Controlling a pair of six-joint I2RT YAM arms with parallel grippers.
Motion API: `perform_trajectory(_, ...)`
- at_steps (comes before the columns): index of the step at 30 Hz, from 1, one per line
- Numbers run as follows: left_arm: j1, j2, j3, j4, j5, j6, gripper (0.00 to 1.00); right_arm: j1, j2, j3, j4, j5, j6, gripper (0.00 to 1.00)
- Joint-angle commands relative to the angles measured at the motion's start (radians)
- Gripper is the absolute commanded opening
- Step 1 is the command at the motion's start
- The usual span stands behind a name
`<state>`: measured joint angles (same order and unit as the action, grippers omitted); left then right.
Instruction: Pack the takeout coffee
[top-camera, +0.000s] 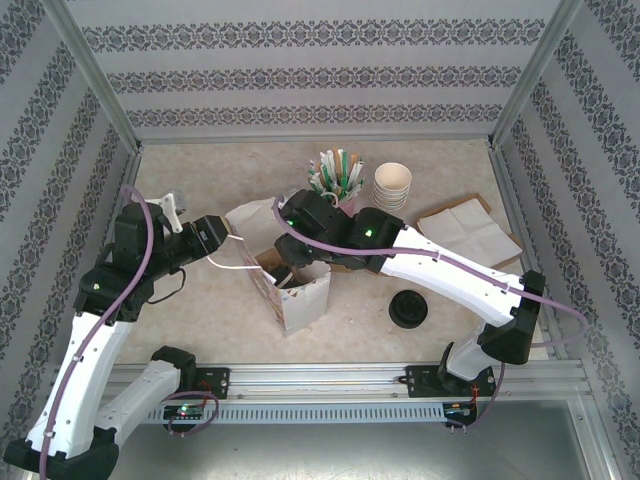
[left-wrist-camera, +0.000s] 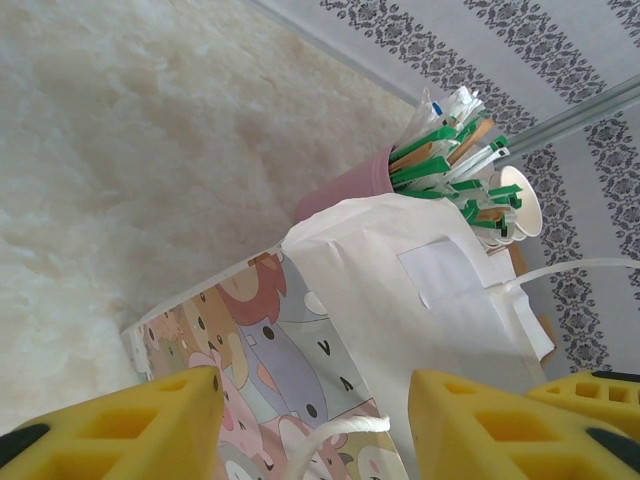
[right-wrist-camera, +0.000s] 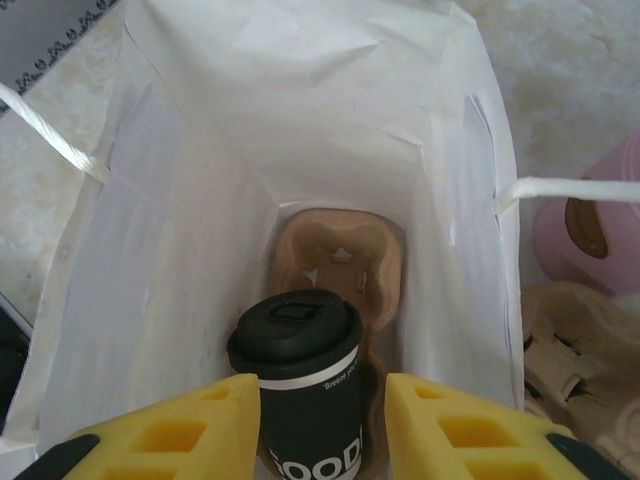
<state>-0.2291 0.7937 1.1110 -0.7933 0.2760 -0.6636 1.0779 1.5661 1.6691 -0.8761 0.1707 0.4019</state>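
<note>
Left of the paper bag (top-camera: 305, 300): left gripper (left-wrist-camera: 315, 400). Stands with jaws well apart, yellow fingers (left-wrist-camera: 150, 425) on either side of the bag's white cord handle (left-wrist-camera: 345, 425). Pinches nothing. Faces the bag's side wall, printed with cartoon animals, from close by.

The bag itself: upright on the pale table (top-camera: 200, 175), mouth open.

Above the bag's mouth: right gripper (right-wrist-camera: 320, 385), pointing down into it. Part open, not holding the takeout coffee (right-wrist-camera: 295, 325), which is lower down inside the bag. The cup stands upright by itself, black lid uppermost, over a brown cardboard carrier (right-wrist-camera: 340, 255) on the bag's floor. Impossible to tell any contact between cup and carrier, with the cup's base cut off at the picture's edge.

Just outside the bag, on its right side: another piece of brown moulded cardboard (right-wrist-camera: 570, 340).

Beyond the bag and a little right: pink cup (left-wrist-camera: 345, 190), stuffed with green-and-white wrapped straws and wooden stirrers.

Further right, also beyond the bag: stack of white paper cups (top-camera: 392, 183), lidless.

Right of the bag and well apart from it: loose black cup (top-camera: 408, 308) lid, lying flat on the table, free of both grippers.

Farthest right of the bag: white napkins (top-camera: 470, 232) lying on a brown sheet.
</note>
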Motion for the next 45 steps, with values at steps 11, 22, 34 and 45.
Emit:
perform_trajectory(11,-0.002,0.025,0.039,-0.076,-0.011,0.062,0.51,0.022,0.017,0.074,-0.304,-0.051,0.108,0.34)
perform_trajectory(22,-0.003,0.034,0.027,-0.068,-0.002,0.068,0.46,0.032,0.087,0.167,-0.328,-0.022,0.115,0.33)
perform_trajectory(34,-0.003,0.000,-0.034,-0.030,0.092,0.006,0.25,0.035,0.236,0.319,-0.358,0.090,0.173,0.36)
perform_trajectory(45,-0.002,-0.044,-0.048,-0.043,0.062,-0.097,0.00,0.050,0.361,0.609,-0.523,0.266,0.165,0.38)
